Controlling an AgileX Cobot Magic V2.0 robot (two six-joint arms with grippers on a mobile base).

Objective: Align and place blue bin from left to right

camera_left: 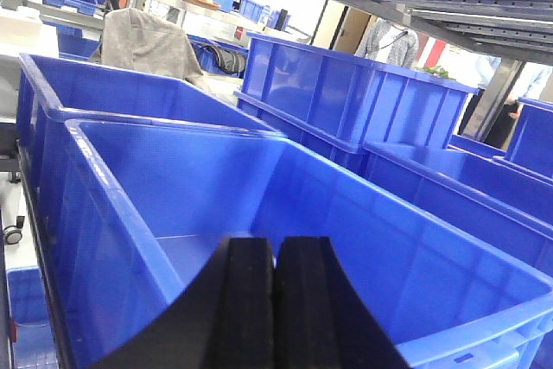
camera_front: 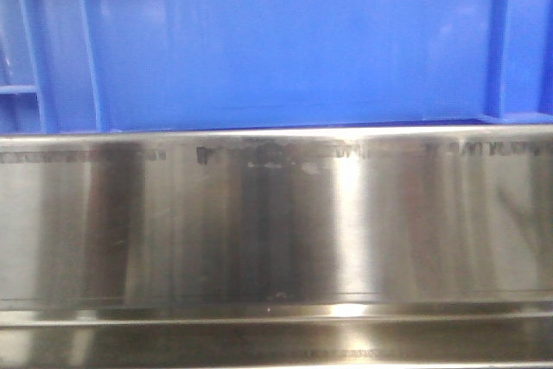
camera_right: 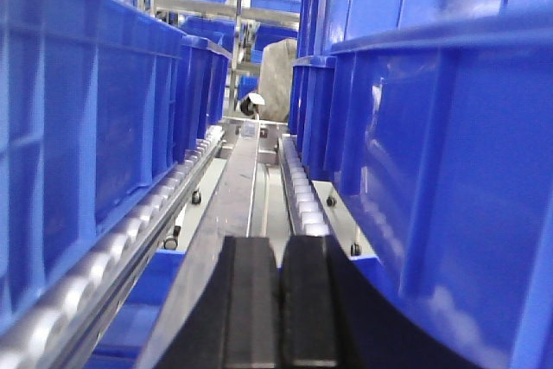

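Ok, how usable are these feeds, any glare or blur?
Front view: soft focus, bright glare streaks on the steel rail below the blue bin. Left wrist view: sharp, backlit background. Right wrist view: near bin wall blurred, with sheen.

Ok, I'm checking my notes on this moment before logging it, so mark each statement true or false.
1. The left gripper has its fingers closed together. True.
2. The blue bin under the left gripper is full of boxes. False: its inside shows only bare blue walls and floor.
3. In the front view, a blue bin wall sits above a shiny metal rail. True.
4. The right gripper grips a bin rim. False: it is shut on nothing, pointing down the gap between two rows of bins.
5. Roller tracks run beside the bins in the right wrist view. True.
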